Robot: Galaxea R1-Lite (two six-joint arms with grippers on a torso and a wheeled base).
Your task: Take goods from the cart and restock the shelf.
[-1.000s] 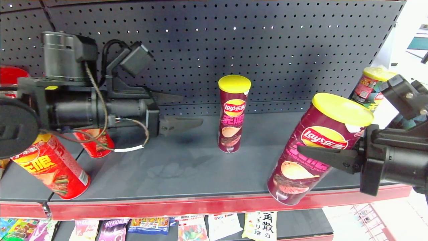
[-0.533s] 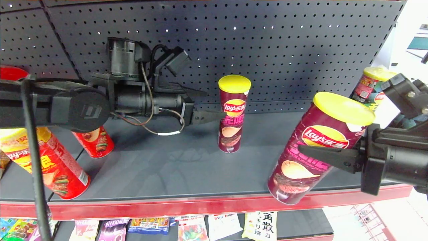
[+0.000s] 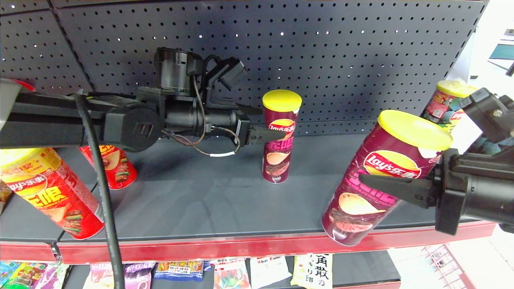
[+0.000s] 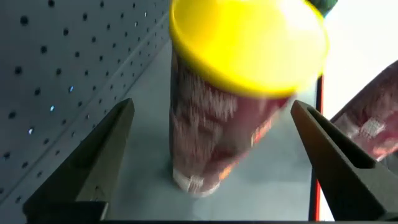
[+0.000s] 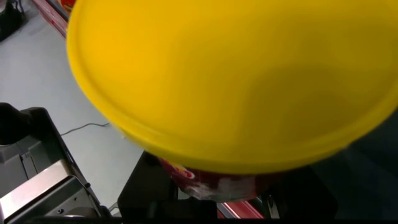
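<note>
The purple cardboard crisp tube with a yellow plastic lid [image 3: 279, 140] stands upright at the back of the grey metal shelf [image 3: 200, 208], about midway along it and close to the perforated back panel. The left pincer [image 3: 273, 122] is wide open around its upper half, one finger on either side and neither visibly pressing the wall. A second purple tube of the same kind [image 3: 391, 162] hangs tilted over the shelf's front right edge, its base over the red lip, clamped in the right pincer [image 3: 375, 180]. I judge the stocking step to be in hand: the left arm seems to be moving in to grip the standing tube. The held tube next needs righting and setting down behind the lip, clear of its neighbour. Counted: two purple tubes, two red tubes [image 3: 56, 196] [image 3: 116, 168] at the left end, and one yellow-lidded tube [image 3: 443, 102] past the right end.
</note>
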